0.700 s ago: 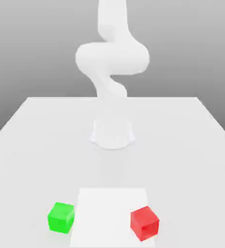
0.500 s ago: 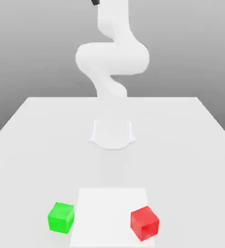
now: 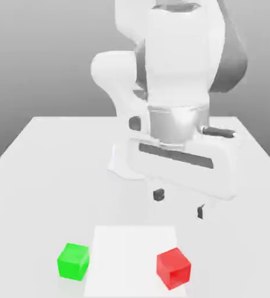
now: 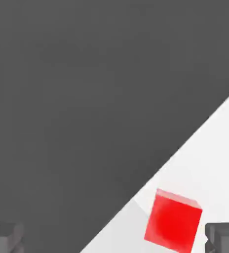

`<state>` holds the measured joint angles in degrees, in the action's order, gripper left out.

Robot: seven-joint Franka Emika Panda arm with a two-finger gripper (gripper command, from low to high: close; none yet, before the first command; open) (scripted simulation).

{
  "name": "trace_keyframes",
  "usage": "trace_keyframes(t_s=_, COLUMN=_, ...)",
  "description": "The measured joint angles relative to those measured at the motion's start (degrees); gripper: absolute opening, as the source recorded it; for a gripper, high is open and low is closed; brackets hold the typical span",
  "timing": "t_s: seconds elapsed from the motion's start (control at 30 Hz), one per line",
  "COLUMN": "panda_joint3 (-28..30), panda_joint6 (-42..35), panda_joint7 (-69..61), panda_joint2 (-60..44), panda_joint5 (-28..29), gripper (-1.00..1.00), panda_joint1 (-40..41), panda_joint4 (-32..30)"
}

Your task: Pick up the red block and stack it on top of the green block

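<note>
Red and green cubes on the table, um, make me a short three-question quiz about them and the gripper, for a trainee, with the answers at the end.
1. True or false: the gripper is holding the red cube.
2. Multiple choice: in the exterior view, where is the green cube relative to the white square? A) beyond its left edge B) at its middle C) beyond its right edge
3. Fill in the blank: for the stacking task, the cube that should end up underneath is the ____ one.

Key: 1. False; 2. A; 3. green
</note>
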<state>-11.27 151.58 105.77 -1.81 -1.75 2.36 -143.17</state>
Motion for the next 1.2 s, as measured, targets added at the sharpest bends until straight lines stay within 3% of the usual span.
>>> trace_keyframes(t_s=0.13, panda_joint3=2.7, panda_joint6=3.7, panda_joint7=12.6, panda_joint2=-8.1, panda_joint5=4.8, gripper=0.00, panda_joint1=-3.0, panda_joint4=-1.5)
trace_keyframes(t_s=0.27, panda_joint3=5.2, panda_joint6=10.2, panda_joint7=16.0, panda_joint2=-16.3, panda_joint5=7.7, gripper=0.00, panda_joint1=-5.0, panda_joint4=-0.6)
trace_keyframes(t_s=0.3, panda_joint3=5.8, panda_joint6=11.7, panda_joint7=16.5, panda_joint2=-18.1, panda_joint5=8.2, gripper=-1.00, panda_joint1=-5.5, panda_joint4=-0.4)
trace_keyframes(t_s=0.53, panda_joint3=5.9, panda_joint6=12.1, panda_joint7=16.6, panda_joint2=-18.4, panda_joint5=8.4, gripper=-1.00, panda_joint1=-5.6, panda_joint4=-0.3)
trace_keyframes(t_s=0.7, panda_joint3=4.2, panda_joint6=4.7, panda_joint7=14.2, panda_joint2=-9.6, panda_joint5=5.3, gripper=-1.00, panda_joint1=-4.4, panda_joint4=-1.7)
trace_keyframes(t_s=1.2, panda_joint3=8.0, panda_joint6=0.2, panda_joint7=-25.7, panda_joint2=-2.7, panda_joint5=1.6, gripper=-1.00, panda_joint1=9.9, panda_joint4=-4.1)
